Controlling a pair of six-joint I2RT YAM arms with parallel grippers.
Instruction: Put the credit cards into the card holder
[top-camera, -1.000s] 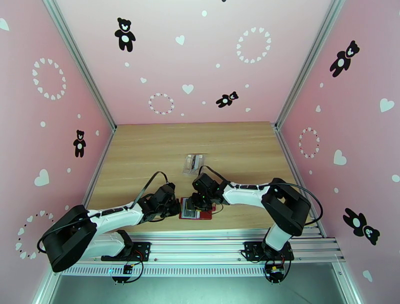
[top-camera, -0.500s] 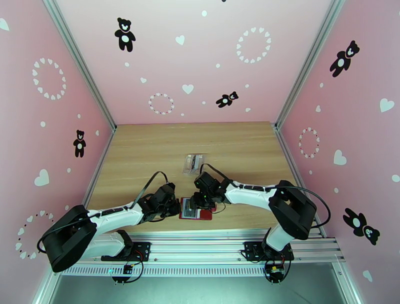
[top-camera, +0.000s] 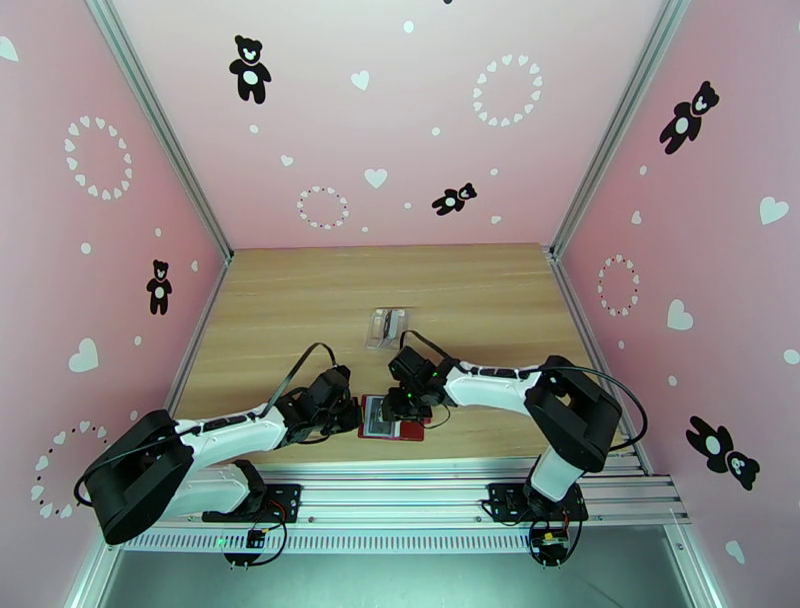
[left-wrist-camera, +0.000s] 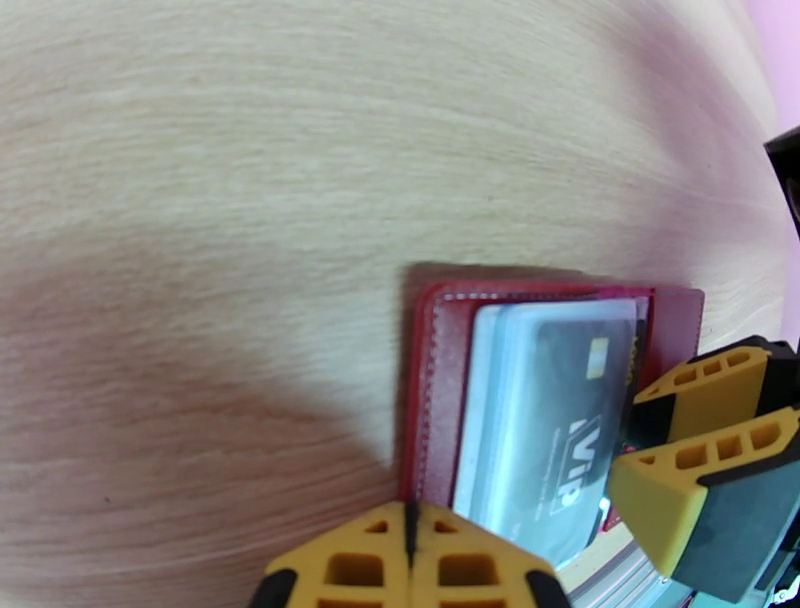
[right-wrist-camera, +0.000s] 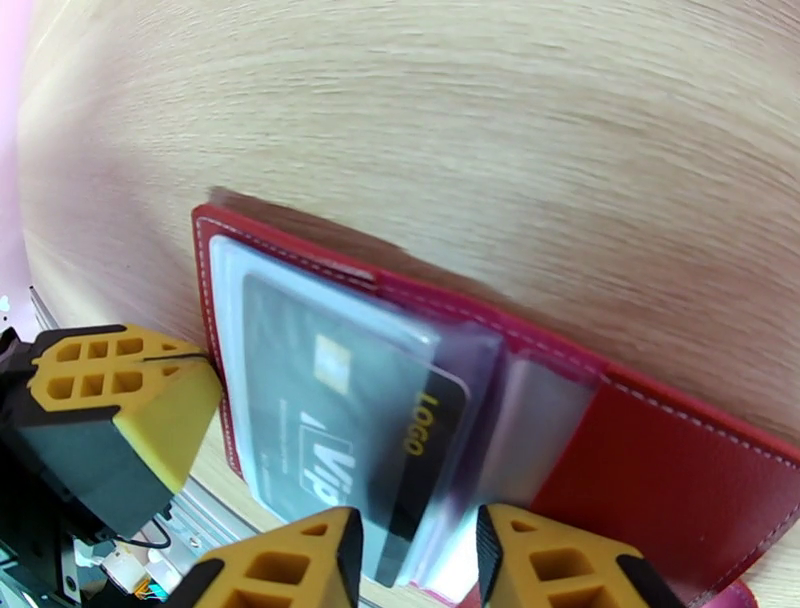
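The card holder (right-wrist-camera: 680, 480) is lying open on the wooden table (top-camera: 300, 300), close to its near edge, between the two grippers. The left gripper (left-wrist-camera: 410, 520) is holding its fingers pressed together, and their tips are touching the holder's stitched red border. The right gripper (right-wrist-camera: 418, 545) is hanging over the opposite side with its fingers standing partly apart. They are flanking the near end of a dark card (right-wrist-camera: 330, 420) that is sitting among the holder's clear sleeves (right-wrist-camera: 530, 420); whether they are pinching that card cannot be told. A clear tray (top-camera: 385, 328) is resting farther back, well apart.
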